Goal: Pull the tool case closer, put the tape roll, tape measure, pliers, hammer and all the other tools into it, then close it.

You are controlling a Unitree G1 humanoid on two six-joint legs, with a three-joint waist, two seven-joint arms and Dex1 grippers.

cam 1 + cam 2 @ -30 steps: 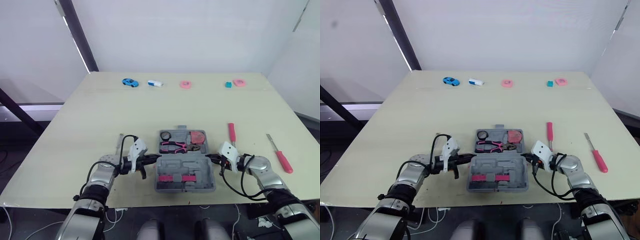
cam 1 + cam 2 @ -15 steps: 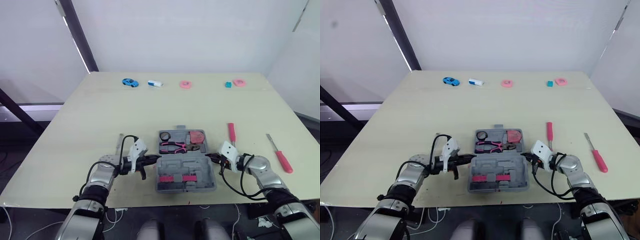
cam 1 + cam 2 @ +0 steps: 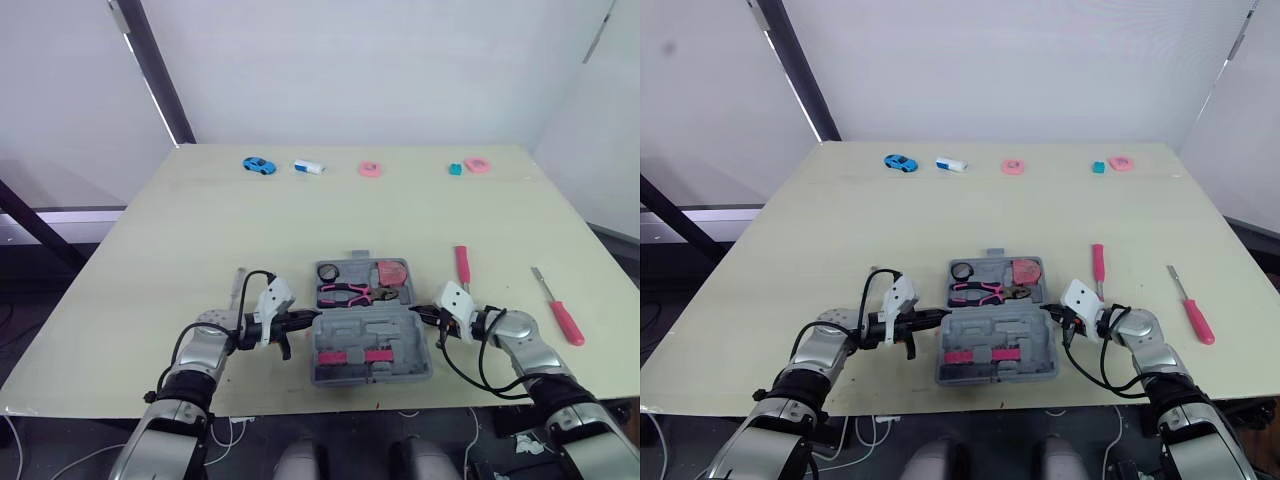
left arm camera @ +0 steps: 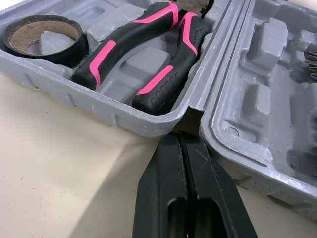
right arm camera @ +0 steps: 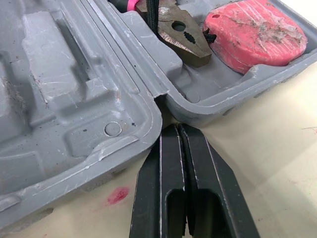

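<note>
beyond the tool case (image 3: pixel 368 320), along the far side of the pale table (image 3: pixel 200 230): a blue toy car (image 3: pixel 259 164), a white and blue block (image 3: pixel 309 167), a pink ring (image 3: pixel 370 169), a teal cube (image 3: pixel 456 169) and a pink disc (image 3: pixel 478 164), all well apart from the case. to the case's right, a red-handled screwdriver (image 3: pixel 463 266) near its far corner and a second screwdriver (image 3: pixel 562 312), also red-handled, farther out. to the case's left, a slim grey tool (image 3: pixel 238 285), too small to name. case itself lying open and flat between the two grippers, the table's front edge just before it. grey moulded plastic, scuffed and scratched, with shaped recesses in both halves. in the far half, a black tape roll (image 4: pixel 44 37) with a brown cardboard core, pliers (image 4: pixel 143 59) with black and pink grips and a bare metal nose, and a rounded, worn pink tape measure (image 5: pixel 255 32). in the near half, pink strips (image 3: pixel 350 356) set in a row. left gripper (image 4: pixel 181 140) with black fingers pressed together, pinching nothing, tips at the hinge notch on the case's left side. right gripper (image 5: pixel 178 130) likewise pressed together and empty, tips at the hinge notch on the case's right side. touching the plastic or just short of it: cannot tell for either.
</note>
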